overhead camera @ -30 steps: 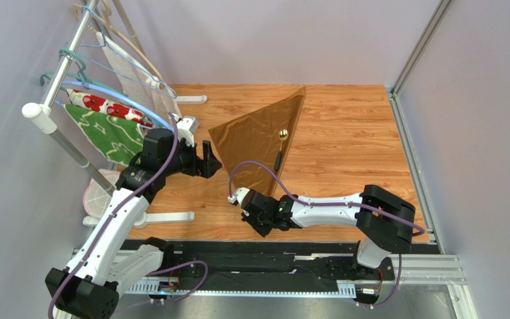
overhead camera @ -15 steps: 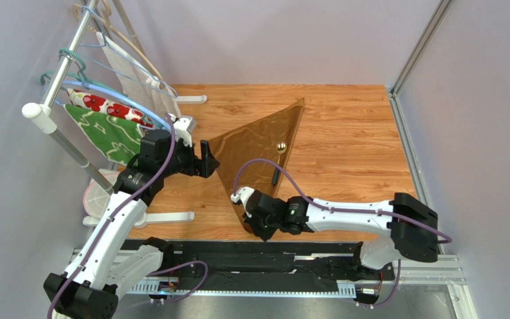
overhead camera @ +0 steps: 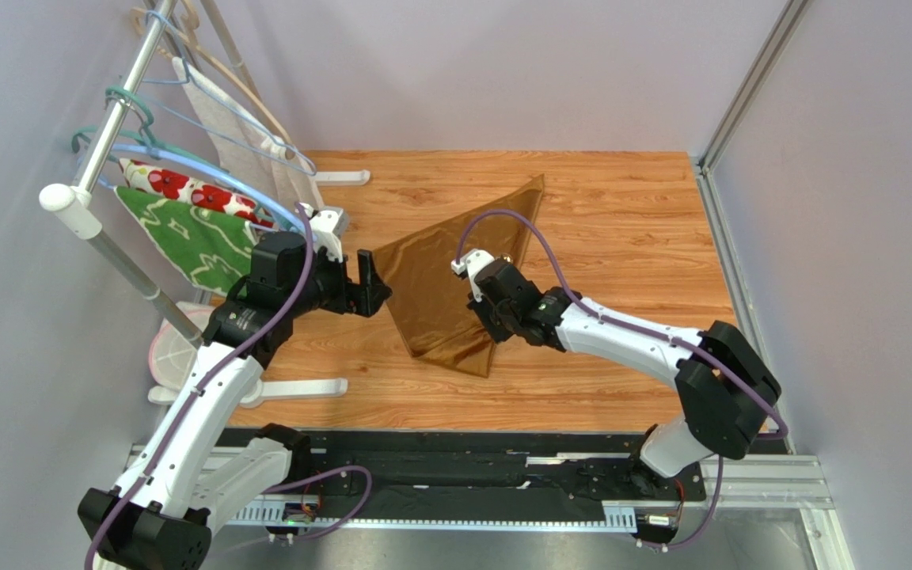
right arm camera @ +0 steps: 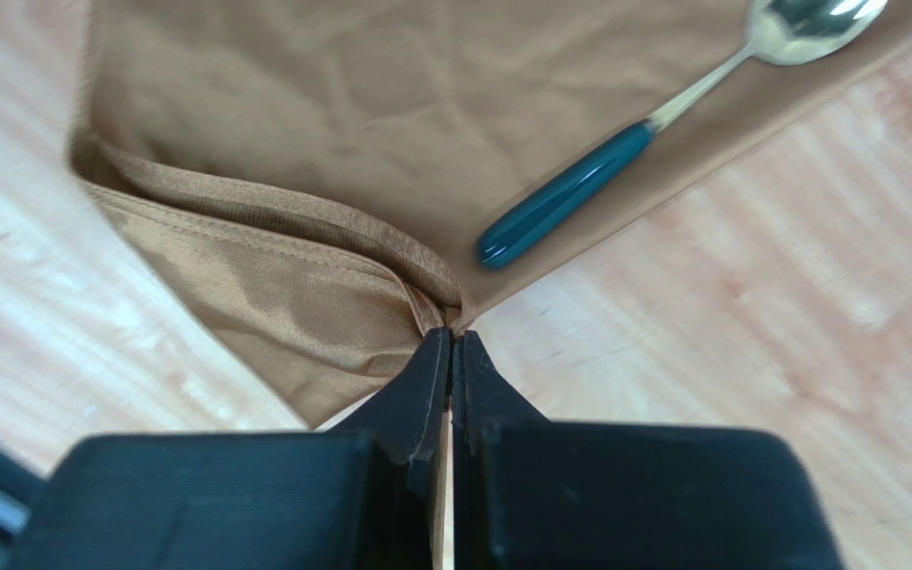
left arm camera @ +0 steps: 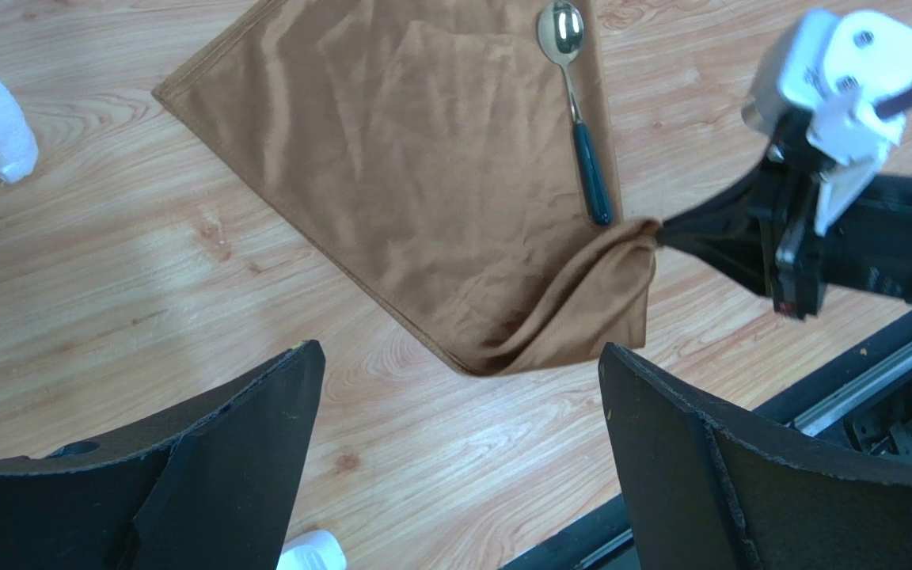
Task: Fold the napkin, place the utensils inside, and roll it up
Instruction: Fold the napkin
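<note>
Creased golden-brown napkin (left arm camera: pixel 425 178) lies triangle-folded, corner pinched in right jaws; left jaws gape empty.

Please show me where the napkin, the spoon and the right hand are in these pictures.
napkin (left arm camera: pixel 425 178): left wrist view, on the flat middle of the cloth.
spoon (right arm camera: pixel 615 152): right wrist view, on its dark teal handle.
right hand (right arm camera: pixel 451 339): right wrist view, at the closed fingertips pinching the napkin.

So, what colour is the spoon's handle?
The handle is dark teal; clearest in the right wrist view.
</note>
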You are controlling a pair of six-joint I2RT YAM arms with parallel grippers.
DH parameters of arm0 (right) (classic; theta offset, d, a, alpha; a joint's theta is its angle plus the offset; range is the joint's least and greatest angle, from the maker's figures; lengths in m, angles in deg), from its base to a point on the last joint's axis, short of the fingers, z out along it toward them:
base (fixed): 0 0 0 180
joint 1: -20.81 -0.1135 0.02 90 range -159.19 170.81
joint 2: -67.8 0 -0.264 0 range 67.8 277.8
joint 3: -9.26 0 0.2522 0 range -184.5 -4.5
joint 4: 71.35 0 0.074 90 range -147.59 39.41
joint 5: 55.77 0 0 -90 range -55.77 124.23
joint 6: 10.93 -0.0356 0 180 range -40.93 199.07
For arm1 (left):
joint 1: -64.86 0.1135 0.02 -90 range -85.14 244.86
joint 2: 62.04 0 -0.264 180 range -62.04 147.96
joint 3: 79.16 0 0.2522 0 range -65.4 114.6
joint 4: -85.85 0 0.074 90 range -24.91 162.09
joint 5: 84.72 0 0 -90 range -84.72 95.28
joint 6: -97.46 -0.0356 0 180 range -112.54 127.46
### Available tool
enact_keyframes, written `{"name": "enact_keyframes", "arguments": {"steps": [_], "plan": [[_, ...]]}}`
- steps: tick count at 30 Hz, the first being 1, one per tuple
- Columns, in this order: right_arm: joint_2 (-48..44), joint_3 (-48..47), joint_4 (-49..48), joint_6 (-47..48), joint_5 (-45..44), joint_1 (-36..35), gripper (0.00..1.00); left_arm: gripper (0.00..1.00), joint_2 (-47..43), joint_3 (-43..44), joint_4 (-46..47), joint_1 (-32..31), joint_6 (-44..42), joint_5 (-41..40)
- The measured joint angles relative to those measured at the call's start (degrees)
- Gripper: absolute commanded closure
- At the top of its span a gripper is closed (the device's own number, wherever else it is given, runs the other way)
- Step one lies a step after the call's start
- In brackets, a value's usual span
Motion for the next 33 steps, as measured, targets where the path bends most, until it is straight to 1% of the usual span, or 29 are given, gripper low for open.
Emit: {"name": "enact_keyframes", "arguments": {"steps": [8,16,24,33], "plan": [[5.5,-4.8,-3.0,6.0,0.9,8.3,1.0,0.05,0.0,0.0,0.0,0.0,0.0,0.0],[9.4,-9.3,-3.5,8.8,2.1,14.9,1.0,0.05,0.0,0.0,0.0,0.0,0.0,0.0],[13.8,-14.5,-3.5,10.2,2.6,17.4,1.0,0.05,0.0,0.0,0.0,0.0,0.0,0.0],[17.9,-16.6,-3.1,10.9,3.3,19.3,1.0,0.05,0.0,0.0,0.0,0.0,0.0,0.0]]}}
